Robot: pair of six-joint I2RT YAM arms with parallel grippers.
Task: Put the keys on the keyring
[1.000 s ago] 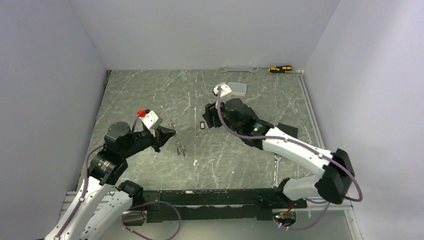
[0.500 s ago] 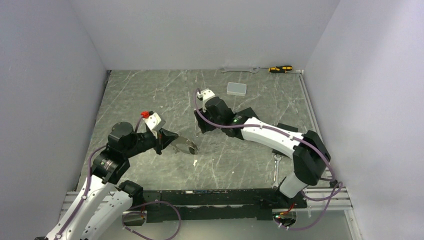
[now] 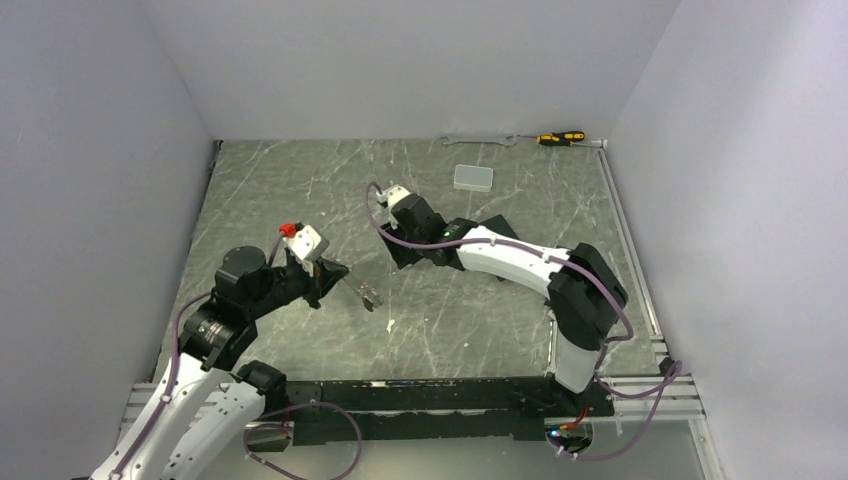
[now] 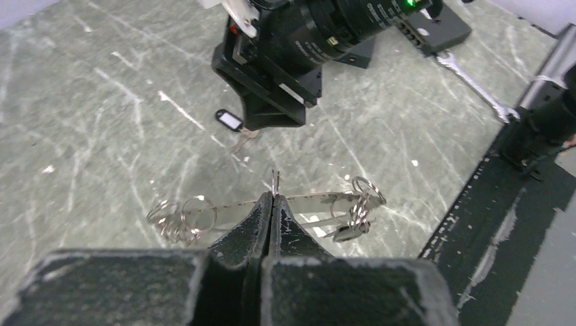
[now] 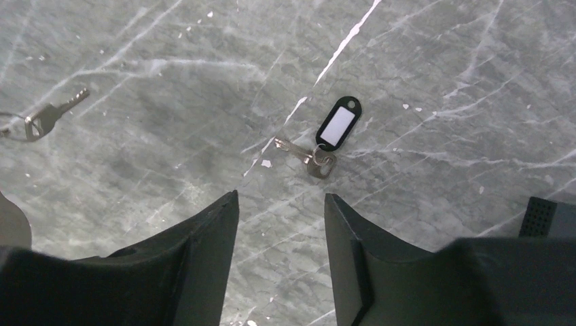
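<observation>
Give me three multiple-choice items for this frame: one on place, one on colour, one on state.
1. Where is the black-tagged key?
A) on the table, below the right jaws
B) in the left jaws
C) in mid-air
2. Its tag has a label that is:
A) blue
B) white
C) red
3. The left jaws are:
A) open
B) shut on the keyring
C) shut on nothing
Answers: 1 A, the right wrist view shows it lying on the table just beyond the open jaws; 2 B, white inside a black frame; 3 B, the wire is pinched between them.
</observation>
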